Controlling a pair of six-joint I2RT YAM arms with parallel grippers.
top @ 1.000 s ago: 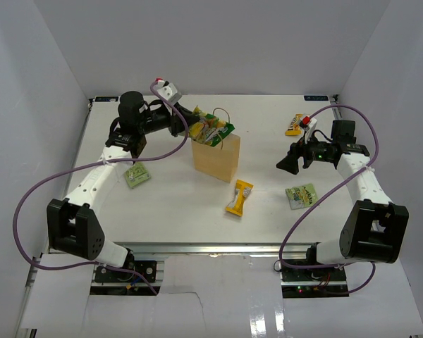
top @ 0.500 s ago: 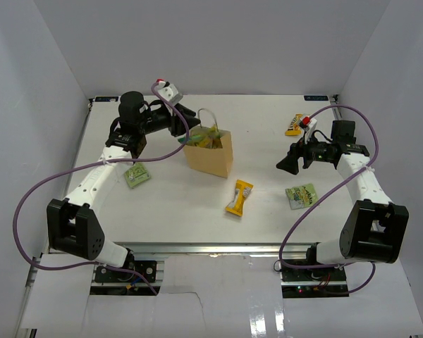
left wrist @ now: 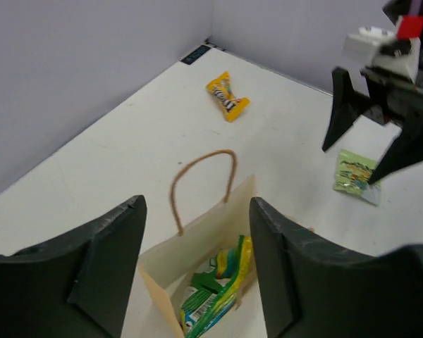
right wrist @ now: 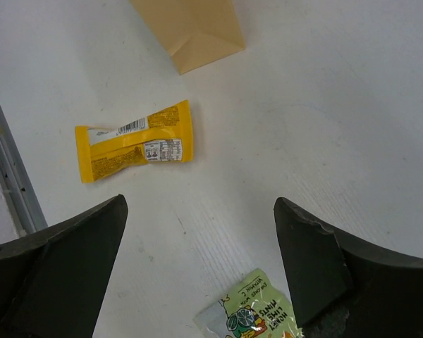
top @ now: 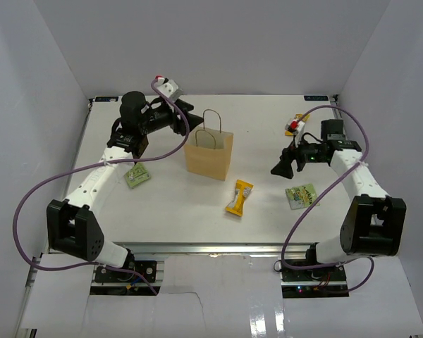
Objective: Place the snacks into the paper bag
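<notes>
The left arm (top: 92,183) reaches far and left, its wrist turned right, with the left gripper (top: 187,115) raised, jaws apart and empty, while the right arm (top: 363,179) bends inward, the right gripper (top: 280,166) angled down-left, jaws wide and empty.

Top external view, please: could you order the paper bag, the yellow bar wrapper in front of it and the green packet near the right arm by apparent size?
1. paper bag, clearly largest.
2. yellow bar wrapper and green packet: too alike to rank; the wrapper looks longer, the packet squarer.
</notes>
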